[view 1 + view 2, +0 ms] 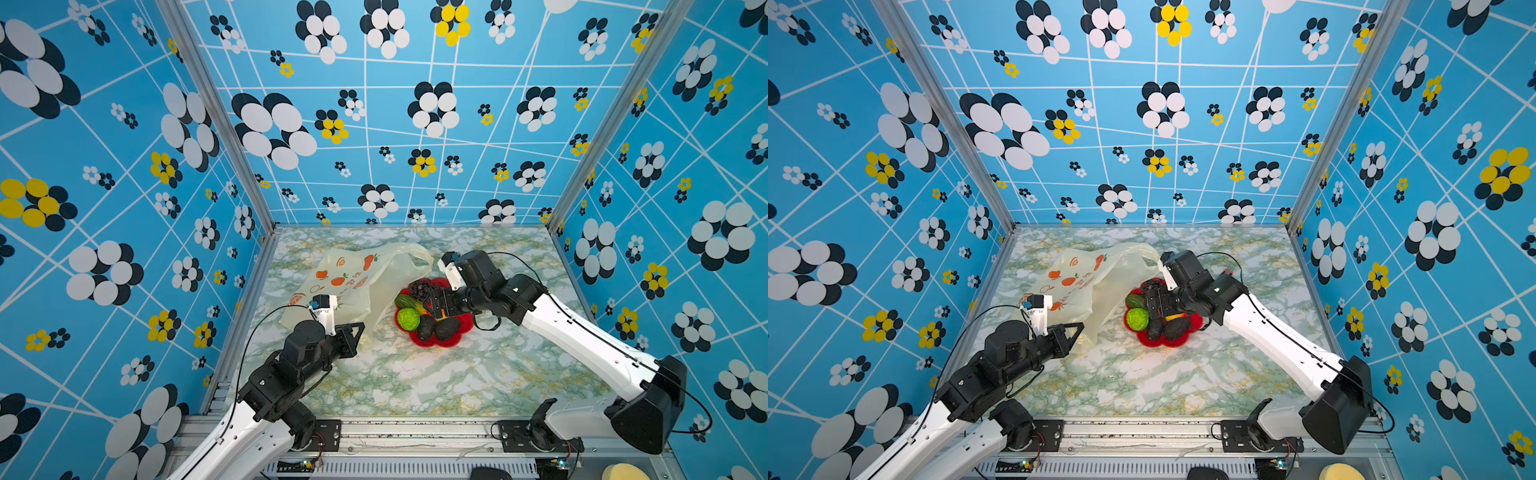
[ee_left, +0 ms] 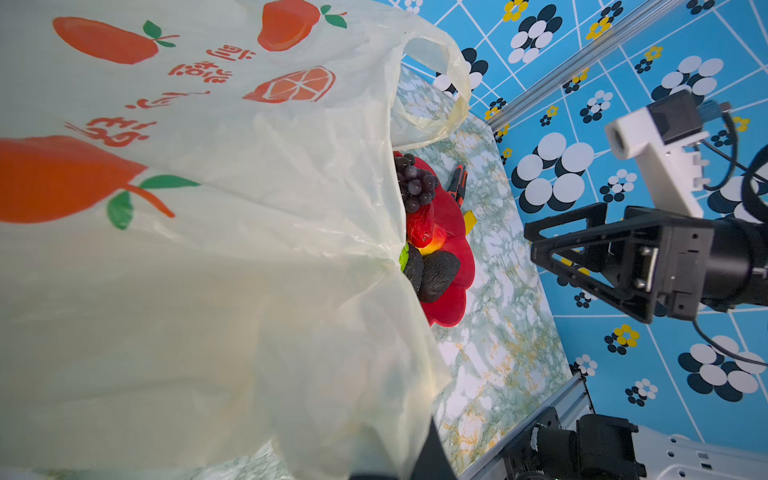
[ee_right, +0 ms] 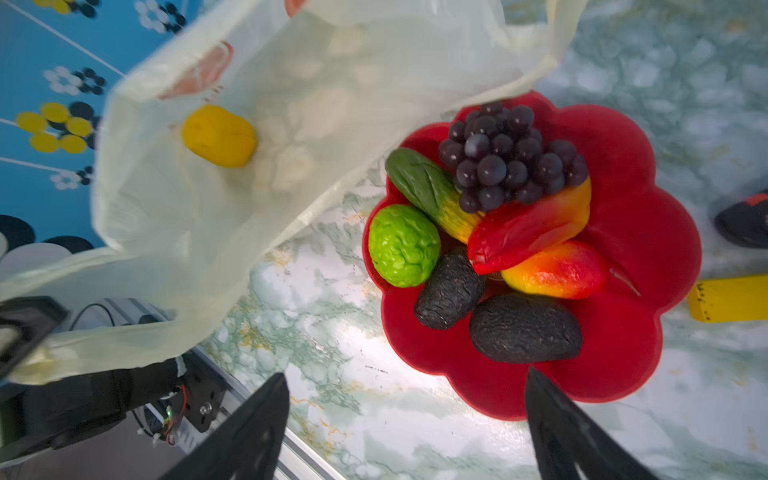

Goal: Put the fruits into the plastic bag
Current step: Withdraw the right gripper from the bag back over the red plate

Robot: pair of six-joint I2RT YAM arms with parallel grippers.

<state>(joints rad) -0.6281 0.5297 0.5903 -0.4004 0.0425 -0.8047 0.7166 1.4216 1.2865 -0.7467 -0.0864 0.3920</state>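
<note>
The plastic bag [image 2: 216, 299] is thin, crinkly cream-yellow film with orange fruit prints. It sits just beside a red flower-shaped plate [image 3: 648, 174] on the green-marbled table [image 3: 324, 332]. The left gripper [image 1: 360, 328] is clamped on the bag's rim, holding its mouth up and open toward the plate. One smooth yellow oval [image 3: 219, 135] lies inside the bag. The other fruits [image 3: 498, 232] are heaped on the plate:
- a beaded dark purple grape bunch [image 3: 507, 158]
- a knobbly green ball [image 3: 404, 245]
- two wrinkled dark ovals [image 3: 525, 328]
- glossy red-orange pieces [image 3: 557, 270]
- a tapered green-yellow piece [image 3: 424, 187]

The right gripper [image 3: 405, 374] hovers above the plate, black fingers [image 3: 257, 432] spread wide, nothing between them.
</note>
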